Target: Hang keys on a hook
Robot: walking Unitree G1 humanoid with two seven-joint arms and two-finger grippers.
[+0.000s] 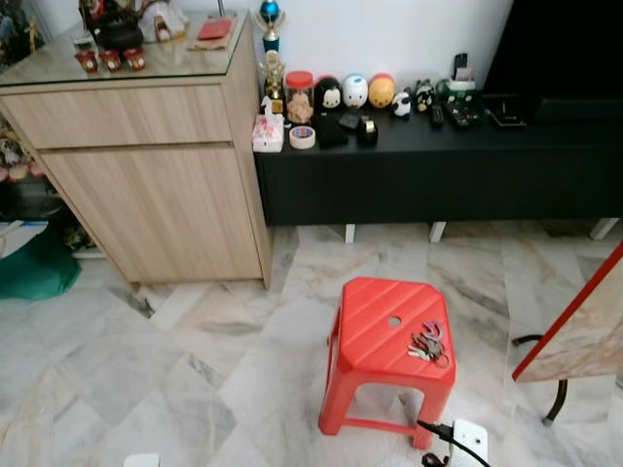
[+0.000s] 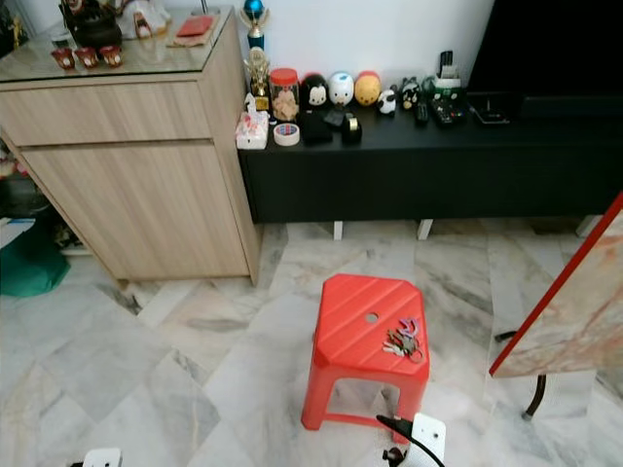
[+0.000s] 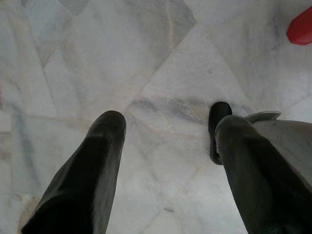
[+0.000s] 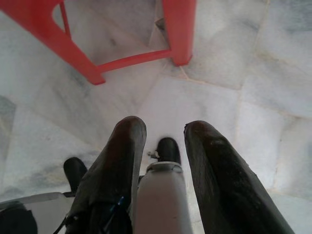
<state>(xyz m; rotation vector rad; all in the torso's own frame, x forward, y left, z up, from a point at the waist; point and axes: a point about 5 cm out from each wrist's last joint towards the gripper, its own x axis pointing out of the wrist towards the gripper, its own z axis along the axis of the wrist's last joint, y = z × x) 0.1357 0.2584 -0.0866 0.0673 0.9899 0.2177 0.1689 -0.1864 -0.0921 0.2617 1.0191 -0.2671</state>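
Observation:
A bunch of keys (image 1: pixel 428 343) with coloured tags lies on the right side of a red plastic stool (image 1: pixel 375 321) standing on the marble floor ahead of me. My left gripper (image 3: pixel 170 122) hangs open over bare floor tiles, and a corner of the stool (image 3: pixel 301 27) lies far off from it. My right gripper (image 4: pixel 165 126) hangs open too, pointing down at the floor just in front of the stool's legs (image 4: pixel 180 29). Nothing is held between either pair of fingers.
A light wood cabinet (image 1: pixel 146 185) with a glass top stands at the back left. A low black bench (image 1: pixel 438 165) along the wall carries toys, a jar and tape. A red-edged board (image 1: pixel 574 331) leans at the right. A white part with a black cable (image 1: pixel 465 438) sits by the stool's front leg.

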